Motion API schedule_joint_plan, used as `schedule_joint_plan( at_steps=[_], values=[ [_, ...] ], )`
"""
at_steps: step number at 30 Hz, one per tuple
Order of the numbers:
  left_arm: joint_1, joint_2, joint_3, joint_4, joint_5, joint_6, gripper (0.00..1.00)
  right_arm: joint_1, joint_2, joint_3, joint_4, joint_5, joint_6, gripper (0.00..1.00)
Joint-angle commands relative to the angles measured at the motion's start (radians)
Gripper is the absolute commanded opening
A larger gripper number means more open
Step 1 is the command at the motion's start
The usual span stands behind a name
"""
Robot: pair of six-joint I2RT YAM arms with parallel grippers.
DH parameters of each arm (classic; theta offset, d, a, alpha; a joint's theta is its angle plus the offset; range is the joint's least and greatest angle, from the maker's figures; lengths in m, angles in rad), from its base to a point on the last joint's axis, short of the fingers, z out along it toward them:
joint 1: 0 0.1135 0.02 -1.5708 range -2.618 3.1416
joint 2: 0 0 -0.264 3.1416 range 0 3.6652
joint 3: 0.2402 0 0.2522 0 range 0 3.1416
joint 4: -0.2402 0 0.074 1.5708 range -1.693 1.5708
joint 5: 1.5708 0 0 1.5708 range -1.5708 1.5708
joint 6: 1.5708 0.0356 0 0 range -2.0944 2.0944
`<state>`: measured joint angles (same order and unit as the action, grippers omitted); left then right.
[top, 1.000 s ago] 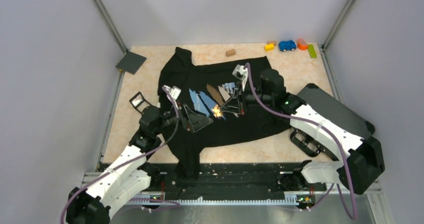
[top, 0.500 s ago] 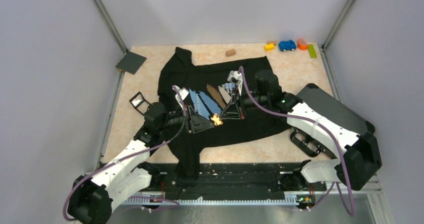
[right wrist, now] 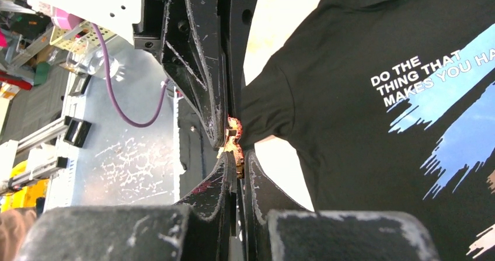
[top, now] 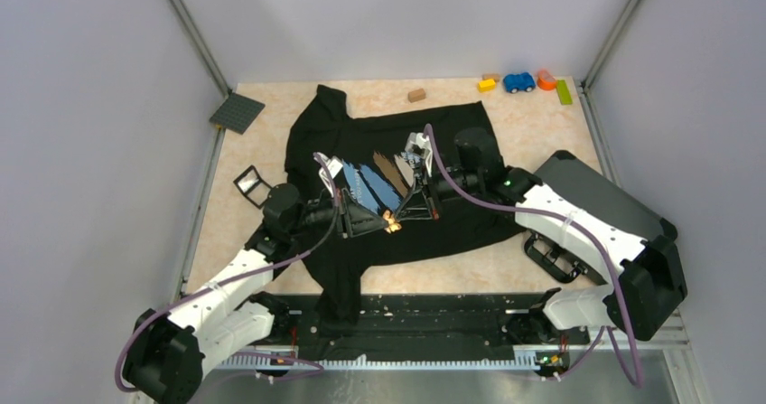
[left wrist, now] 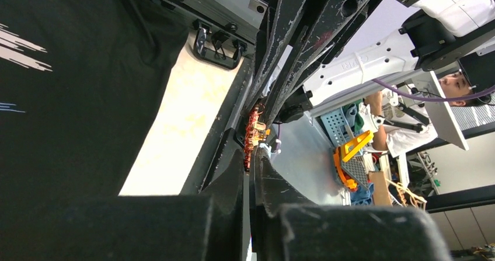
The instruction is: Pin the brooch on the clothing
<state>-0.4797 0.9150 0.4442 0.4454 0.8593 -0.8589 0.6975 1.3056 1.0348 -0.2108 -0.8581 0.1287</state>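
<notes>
The brooch [top: 392, 222] is a tiny orange-red pin held just above the chest print of the clothing [top: 312, 128], a black T-shirt spread on the table. My left gripper [top: 383, 225] reaches it from the left, my right gripper [top: 400, 215] from the right, and both are shut on it. In the left wrist view the brooch [left wrist: 253, 134] sits pinched at my left gripper's [left wrist: 252, 156] tips, with the shirt [left wrist: 70, 97] to the left. In the right wrist view the brooch [right wrist: 233, 137] is clamped at my right gripper's [right wrist: 239, 156] tips, beside the shirt [right wrist: 350, 156].
A dark grey hard case [top: 605, 201] lies right of the shirt. At the left are a grey baseplate [top: 238, 112] and a small black-framed clear box [top: 250, 183]. Along the back edge sit a brown block [top: 416, 95], a yellow block [top: 486, 84], a blue toy car [top: 518, 81] and an orange block [top: 546, 79].
My left gripper has moved right to the brooch and closed on it. My right gripper, holding the brooch all along, has shifted slightly down.
</notes>
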Motion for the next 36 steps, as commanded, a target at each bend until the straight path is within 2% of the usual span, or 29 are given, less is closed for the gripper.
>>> schedule_joint_plan(
  at_steps=[1, 5, 8, 10, 12, 15, 22, 30, 36],
  values=[
    [-0.015, 0.003, 0.006, 0.083, 0.024, 0.003, 0.00, 0.010, -0.007, 0.039, 0.050, 0.022, -0.013, 0.00],
    [-0.017, -0.011, -0.003, 0.093, 0.010, 0.013, 0.00, 0.010, -0.021, 0.027, 0.073, 0.065, 0.011, 0.00],
    [-0.019, -0.028, -0.015, 0.096, -0.008, 0.024, 0.00, 0.007, -0.045, -0.001, 0.106, 0.109, 0.051, 0.23],
    [-0.021, -0.043, -0.025, 0.106, -0.023, 0.026, 0.00, 0.003, -0.065, -0.032, 0.147, 0.112, 0.089, 0.33],
    [-0.021, -0.060, -0.036, 0.116, -0.038, 0.024, 0.00, -0.003, -0.091, -0.072, 0.219, 0.101, 0.150, 0.37],
    [-0.023, -0.074, -0.042, 0.122, -0.049, 0.026, 0.00, -0.004, -0.103, -0.118, 0.326, 0.074, 0.243, 0.39],
    [-0.023, -0.069, -0.044, 0.143, -0.062, 0.007, 0.00, -0.004, -0.113, -0.175, 0.443, 0.018, 0.337, 0.42],
    [-0.023, -0.067, -0.051, 0.159, -0.077, -0.006, 0.00, 0.000, -0.123, -0.190, 0.403, 0.030, 0.323, 0.42],
    [-0.025, -0.075, -0.053, 0.174, -0.072, -0.020, 0.00, 0.008, -0.118, -0.216, 0.447, 0.040, 0.352, 0.35]
  ],
)
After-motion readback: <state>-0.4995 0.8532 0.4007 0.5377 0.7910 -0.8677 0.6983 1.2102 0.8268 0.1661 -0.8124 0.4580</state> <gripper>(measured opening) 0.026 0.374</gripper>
